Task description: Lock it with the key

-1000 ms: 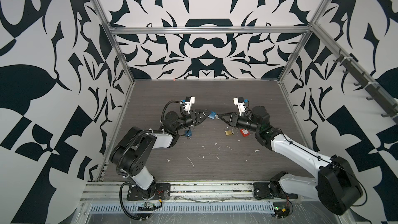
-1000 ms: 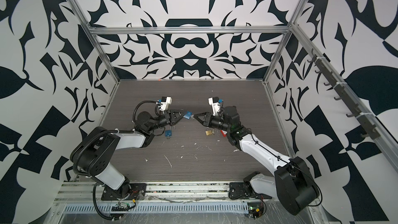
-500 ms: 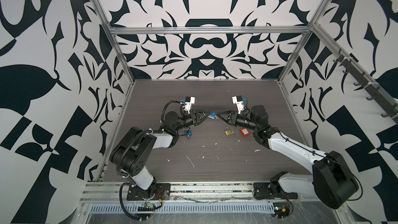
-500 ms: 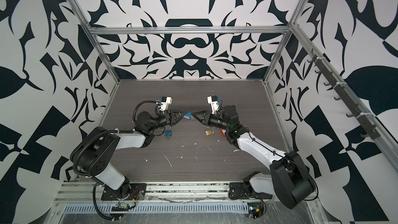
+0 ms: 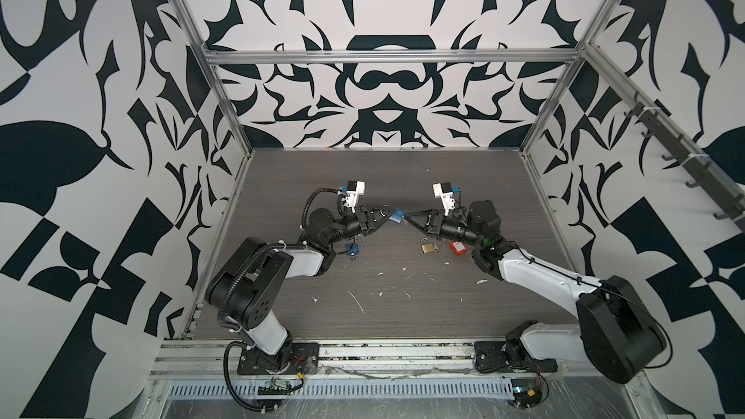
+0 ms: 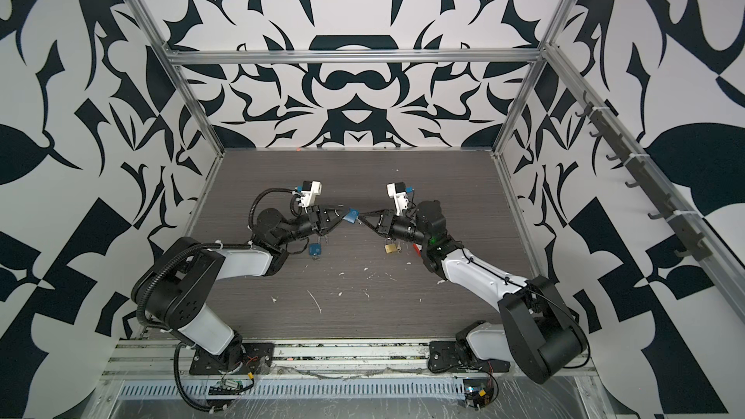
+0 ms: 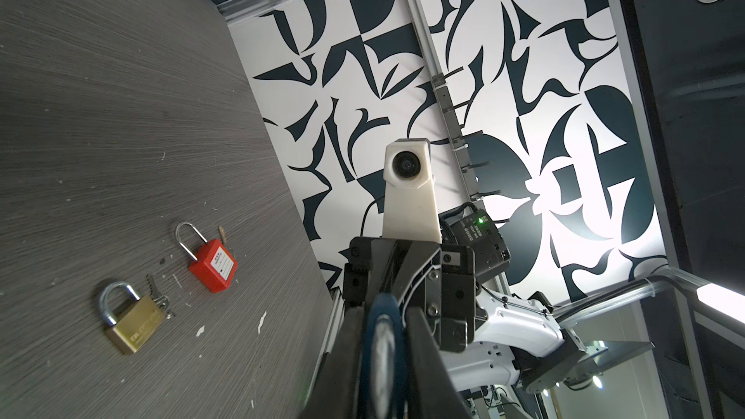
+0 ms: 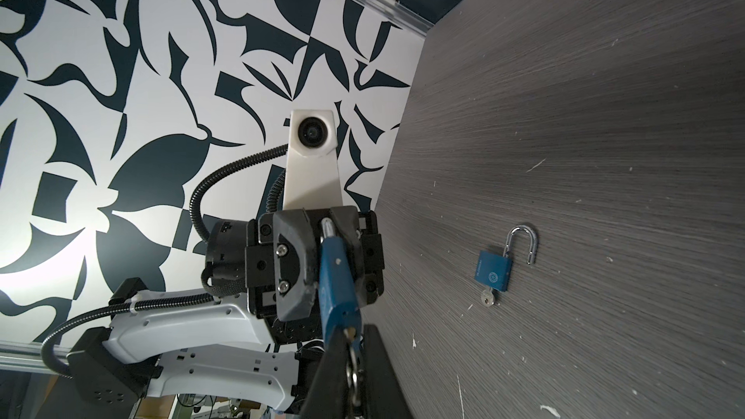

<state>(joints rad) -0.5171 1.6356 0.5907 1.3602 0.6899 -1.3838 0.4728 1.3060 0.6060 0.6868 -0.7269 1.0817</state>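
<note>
Smooth blue padlock point(image 8: 336, 276), shiny metal shackle point(image 8: 327, 228), matt woodgrain table point(image 8: 564, 114).

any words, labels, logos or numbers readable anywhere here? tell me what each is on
Nothing can be read outright.
On the red padlock: a white label with printed lines, too small to read.
On the brass padlock: stamped lettering on the body, blurred.
On the blue padlock on the table: a round logo and a line of small print, unreadable.
On the right arm's black housing: white print beside a green light, too blurred.
</note>
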